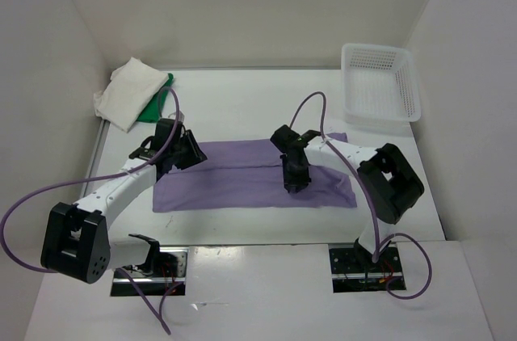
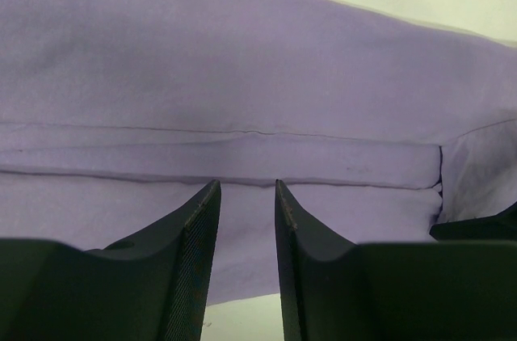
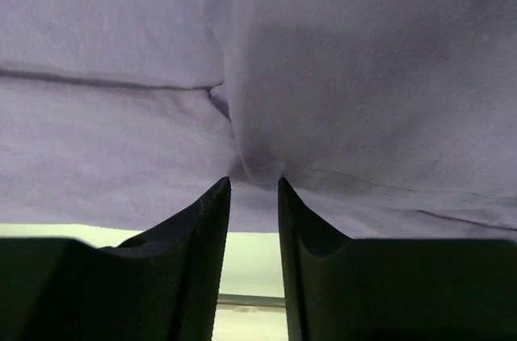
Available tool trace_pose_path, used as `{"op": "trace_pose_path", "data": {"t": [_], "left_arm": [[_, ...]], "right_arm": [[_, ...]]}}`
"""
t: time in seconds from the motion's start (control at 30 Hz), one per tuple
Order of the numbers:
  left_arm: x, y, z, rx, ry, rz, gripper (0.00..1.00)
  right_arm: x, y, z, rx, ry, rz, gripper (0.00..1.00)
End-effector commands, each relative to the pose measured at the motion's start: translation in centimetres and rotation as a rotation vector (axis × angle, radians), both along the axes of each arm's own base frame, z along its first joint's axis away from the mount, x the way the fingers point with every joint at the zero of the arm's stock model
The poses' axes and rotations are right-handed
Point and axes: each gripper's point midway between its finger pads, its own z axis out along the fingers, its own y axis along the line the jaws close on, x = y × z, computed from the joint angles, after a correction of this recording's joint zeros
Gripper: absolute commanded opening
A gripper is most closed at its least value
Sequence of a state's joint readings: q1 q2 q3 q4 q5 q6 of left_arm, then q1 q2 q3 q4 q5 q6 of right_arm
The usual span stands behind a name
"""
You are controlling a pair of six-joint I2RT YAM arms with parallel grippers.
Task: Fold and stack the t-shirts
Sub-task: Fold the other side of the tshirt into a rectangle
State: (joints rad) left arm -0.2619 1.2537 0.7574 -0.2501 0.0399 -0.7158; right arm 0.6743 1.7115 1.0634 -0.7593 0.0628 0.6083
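I judge this to be a robotics lab test cell, not a home or a shop. Plain white panels [image 1: 242, 2] box in a bare white table [image 1: 242, 107] on three sides. The left arm [image 1: 121, 187] and the right arm [image 1: 355, 163] are bolted to metal plates [image 1: 174, 264] at the near edge, and their purple cables [image 1: 36, 195] loop loose. A white lattice basket [image 1: 380, 82] stands at the far right corner

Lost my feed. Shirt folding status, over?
Left tool open, right tool closing, both over purple shirt. Partly folded. White shirt on green shirt, far left. Nothing blocking.
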Motion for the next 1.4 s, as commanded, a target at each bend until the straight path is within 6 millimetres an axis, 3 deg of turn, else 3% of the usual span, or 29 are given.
{"op": "trace_pose_path", "data": {"t": [0.0, 0.03, 0.2, 0.33, 0.53, 0.7, 1.0, 1.37], "left_arm": [[0.5, -0.4, 0.7, -0.03, -0.039, 0.001, 0.4], [0.5, -0.4, 0.7, -0.03, -0.039, 0.001, 0.4], [0.5, -0.4, 0.7, -0.03, -0.039, 0.001, 0.4], [0.5, -0.5, 0.4, -0.034, -0.028, 0.008, 0.4], [0.6, -0.3, 0.4, -0.026, -0.03, 0.015, 0.4], [0.4, -0.3, 0.1, -0.03, -0.019, 0.022, 0.4], [0.7, -0.2, 0.4, -0.026, -0.03, 0.028, 0.4], [1.9, -0.3, 2.1, -0.017, -0.07, 0.022, 0.4]], "right_arm": [[2.0, 0.5, 0.6, -0.007, -0.074, -0.029, 0.34], [2.1, 0.5, 0.9, -0.009, -0.072, -0.029, 0.3], [2.8, 0.7, 1.9, -0.01, -0.102, -0.033, 0.3], [2.8, 0.5, 0.6, -0.038, -0.084, -0.025, 0.32], [2.8, 0.4, 0.3, -0.045, -0.076, -0.024, 0.29], [2.4, -0.4, 0.0, -0.081, -0.068, -0.027, 0.16], [1.5, 0.1, 2.5, -0.017, -0.062, 0.009, 0.01], [-1.1, 2.2, 7.1, 0.154, 0.013, 0.151, 0.0]]}}
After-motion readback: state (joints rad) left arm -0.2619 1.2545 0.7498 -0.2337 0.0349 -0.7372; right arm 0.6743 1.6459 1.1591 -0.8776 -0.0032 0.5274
